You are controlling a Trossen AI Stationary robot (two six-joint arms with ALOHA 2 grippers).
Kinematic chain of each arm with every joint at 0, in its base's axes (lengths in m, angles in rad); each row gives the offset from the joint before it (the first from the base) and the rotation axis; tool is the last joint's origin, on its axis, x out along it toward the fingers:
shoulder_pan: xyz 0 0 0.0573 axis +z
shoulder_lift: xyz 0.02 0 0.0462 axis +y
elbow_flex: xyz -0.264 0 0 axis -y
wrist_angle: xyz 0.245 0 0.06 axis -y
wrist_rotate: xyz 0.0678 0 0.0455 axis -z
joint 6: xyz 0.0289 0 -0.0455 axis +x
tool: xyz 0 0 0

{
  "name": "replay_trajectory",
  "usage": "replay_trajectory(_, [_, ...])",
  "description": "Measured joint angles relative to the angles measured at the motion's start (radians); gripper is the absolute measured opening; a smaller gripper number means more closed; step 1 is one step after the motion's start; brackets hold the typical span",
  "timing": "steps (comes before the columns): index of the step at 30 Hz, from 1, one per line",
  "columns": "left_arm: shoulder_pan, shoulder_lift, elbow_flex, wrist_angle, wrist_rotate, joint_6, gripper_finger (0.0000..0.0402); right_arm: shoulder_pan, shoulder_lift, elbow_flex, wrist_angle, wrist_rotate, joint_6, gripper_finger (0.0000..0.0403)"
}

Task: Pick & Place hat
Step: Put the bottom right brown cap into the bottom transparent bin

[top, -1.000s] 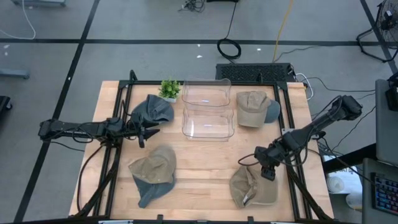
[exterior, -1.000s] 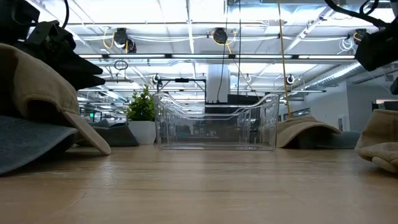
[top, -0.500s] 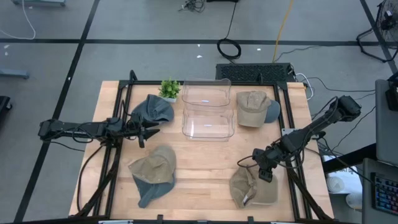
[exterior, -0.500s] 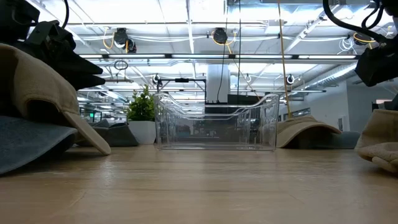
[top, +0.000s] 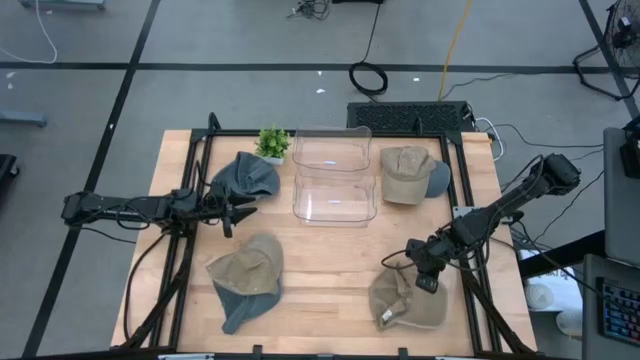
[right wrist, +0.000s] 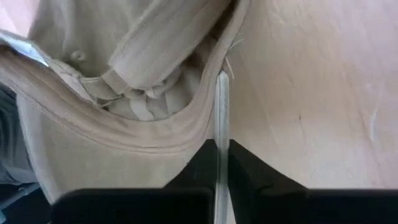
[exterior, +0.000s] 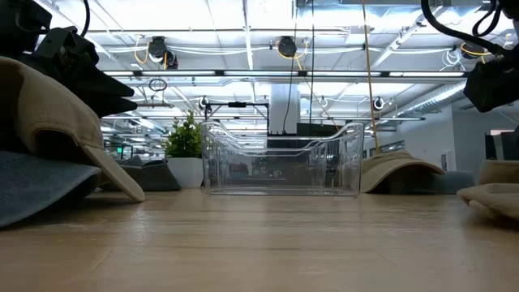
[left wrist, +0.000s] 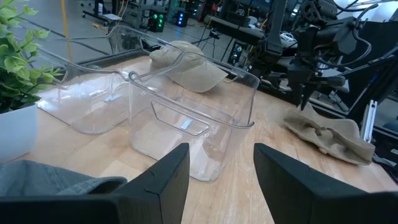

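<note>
A tan hat (top: 405, 298) lies on the table near its near right corner; the right wrist view shows its hollow underside (right wrist: 124, 93). My right gripper (top: 408, 272) stands at the hat's far edge, shut on it. A blue-grey hat (top: 246, 178) lies at the far left, with my left gripper (top: 243, 210) open beside it and nothing between its fingers (left wrist: 217, 168). Two clear bins (top: 335, 185) stand at the table's middle, toward its far edge. My right gripper pinches the tan hat's rim edge (right wrist: 221, 109) between its two fingers, a thin strip of cloth standing in the gap. The fingers (right wrist: 202, 165) slant down at it from the far right. The hat lies on the table, its body spread toward the near edge.
A tan-and-blue hat (top: 247, 282) lies at the near left. Another tan hat (top: 408, 173) sits at the far right beside the bins. A small potted plant (top: 273, 142) stands at the far edge, left of the bins. Bare wood (top: 330, 260) lies between the near hats.
My right gripper has sunk a little toward the tan hat's far edge. The hat has changed shape: in the low view its crown stands lower and flatter than before. My left arm has kept still.
</note>
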Motion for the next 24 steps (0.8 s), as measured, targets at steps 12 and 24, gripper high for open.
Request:
replay_trajectory(12, [0.000, 0.000, 0.000, 0.000, 0.000, 0.000, 0.0186, 0.000, 0.000, 0.000, 0.014, 0.001, -0.012, 0.0003])
replay_trajectory(24, [0.000, 0.000, 0.000, 0.000, 0.000, 0.000, 0.0187, -0.003, -0.018, 0.137, -0.019, 0.119, -0.162, 0.0001])
